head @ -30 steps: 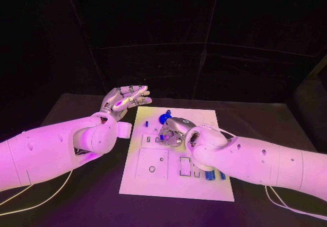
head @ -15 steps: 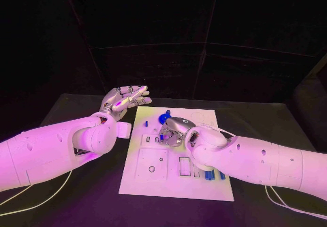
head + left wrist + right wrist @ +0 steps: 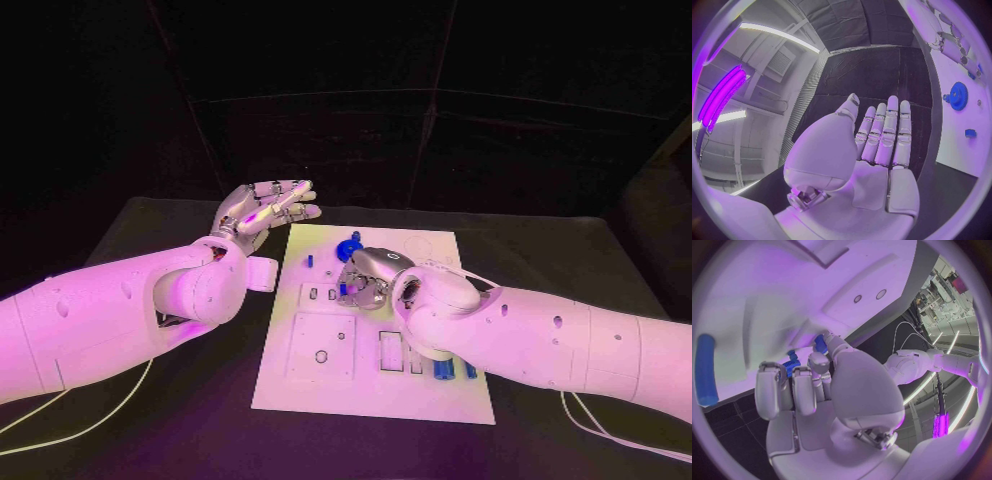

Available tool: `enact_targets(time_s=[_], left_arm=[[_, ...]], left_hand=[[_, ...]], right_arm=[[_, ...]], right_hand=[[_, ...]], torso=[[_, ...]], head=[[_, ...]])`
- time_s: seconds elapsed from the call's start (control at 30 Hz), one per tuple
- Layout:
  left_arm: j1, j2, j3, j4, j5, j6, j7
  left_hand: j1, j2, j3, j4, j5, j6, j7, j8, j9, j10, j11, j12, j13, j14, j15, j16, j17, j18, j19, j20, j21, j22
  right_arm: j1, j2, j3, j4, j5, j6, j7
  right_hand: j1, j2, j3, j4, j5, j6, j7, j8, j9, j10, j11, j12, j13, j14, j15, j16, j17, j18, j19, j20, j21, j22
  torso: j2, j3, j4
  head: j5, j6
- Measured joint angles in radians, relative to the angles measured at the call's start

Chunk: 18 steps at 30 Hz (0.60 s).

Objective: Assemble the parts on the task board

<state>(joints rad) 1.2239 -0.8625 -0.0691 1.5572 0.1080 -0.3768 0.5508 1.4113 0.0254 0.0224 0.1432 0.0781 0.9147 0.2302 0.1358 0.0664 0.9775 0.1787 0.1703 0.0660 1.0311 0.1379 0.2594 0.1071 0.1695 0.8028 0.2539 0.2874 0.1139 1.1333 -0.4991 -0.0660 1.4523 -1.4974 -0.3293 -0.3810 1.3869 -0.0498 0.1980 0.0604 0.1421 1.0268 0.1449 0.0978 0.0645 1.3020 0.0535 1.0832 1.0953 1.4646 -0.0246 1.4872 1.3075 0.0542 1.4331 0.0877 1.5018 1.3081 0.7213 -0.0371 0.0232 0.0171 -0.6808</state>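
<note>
- Frankly, I can read no brand, label or lettering anywhere on my feeds; the task board (image 3: 372,330) carries only dark outlined recesses and small holes.
- From the head view, the task board lies flat in the middle of the black table (image 3: 577,260), long side running away from me.
- My right hand (image 3: 371,277) sits over the board's upper middle, fingers curled down towards the surface.
- At the right wrist view, those fingers (image 3: 811,385) are bent close together against the board, and a small blue part (image 3: 792,365) shows right at their tips, touching or nearly so (I cannot tell whether it is actually pinched or merely under them).
- A blue gear (image 3: 349,246) lies on the board just beyond the right hand, partly hidden by it; the left wrist view shows it too, toothed and round.
- A blue peg (image 3: 706,369) lies on the board well apart from the right fingers; in the head view blue pieces (image 3: 444,369) sit near the board's near right, half under my right arm.
- My left hand (image 3: 264,209) hovers off the board's far left corner, above the table, palm open, fingers (image 3: 887,132) straight and side by side, holding nothing.
</note>
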Motion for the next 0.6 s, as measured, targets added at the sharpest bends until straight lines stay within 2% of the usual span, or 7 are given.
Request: enact_targets(time_s=[0.13,0.3,0.6], left_arm=[[0.000,0.000,0.000,0.000,0.000,0.000,0.000],[0.000,0.000,0.000,-0.001,0.000,0.000,0.000],[0.000,0.000,0.000,-0.001,0.000,0.000,-0.001]], left_hand=[[0.000,0.000,0.000,0.000,0.000,0.000,0.000,0.000,0.000,0.000,0.000,0.000,0.000,0.000,0.000,0.000,0.000,0.000,0.000,0.000,0.000,0.000],[0.000,0.000,0.000,0.000,0.000,0.000,0.000,0.000,0.000,0.000,0.000,0.000,0.000,0.000,0.000,0.000,0.000,0.000,0.000,0.000,0.000,0.000],[0.000,0.000,0.000,0.000,0.000,0.000,0.000,0.000,0.000,0.000,0.000,0.000,0.000,0.000,0.000,0.000,-0.001,0.000,0.000,0.000,0.000,0.000]], right_arm=[[0.000,0.001,0.000,0.000,-0.002,0.001,-0.003],[0.000,0.002,0.000,-0.001,-0.003,0.001,-0.005],[0.000,0.002,0.000,-0.001,-0.006,0.000,-0.009]], right_hand=[[-0.005,-0.005,-0.004,0.004,0.000,-0.003,-0.003,-0.005,0.000,0.000,0.000,0.000,0.000,-0.001,0.001,-0.004,0.000,0.000,-0.003,0.003,0.000,0.000],[-0.012,-0.012,-0.007,0.007,0.000,-0.007,0.000,-0.005,0.000,0.000,0.000,0.000,-0.001,0.002,0.005,-0.004,0.000,0.000,-0.003,0.003,0.000,0.000],[-0.025,-0.025,-0.032,0.024,0.000,-0.044,0.006,-0.024,0.000,-0.007,0.007,-0.009,-0.007,-0.001,0.009,-0.010,0.000,0.000,-0.011,0.011,-0.008,0.000]], torso=[[0.000,0.0003,0.0001],[0.000,0.0003,0.0000],[0.000,0.0001,-0.0002]], head=[[0.000,-0.001],[-0.001,-0.002],[-0.002,-0.003]])
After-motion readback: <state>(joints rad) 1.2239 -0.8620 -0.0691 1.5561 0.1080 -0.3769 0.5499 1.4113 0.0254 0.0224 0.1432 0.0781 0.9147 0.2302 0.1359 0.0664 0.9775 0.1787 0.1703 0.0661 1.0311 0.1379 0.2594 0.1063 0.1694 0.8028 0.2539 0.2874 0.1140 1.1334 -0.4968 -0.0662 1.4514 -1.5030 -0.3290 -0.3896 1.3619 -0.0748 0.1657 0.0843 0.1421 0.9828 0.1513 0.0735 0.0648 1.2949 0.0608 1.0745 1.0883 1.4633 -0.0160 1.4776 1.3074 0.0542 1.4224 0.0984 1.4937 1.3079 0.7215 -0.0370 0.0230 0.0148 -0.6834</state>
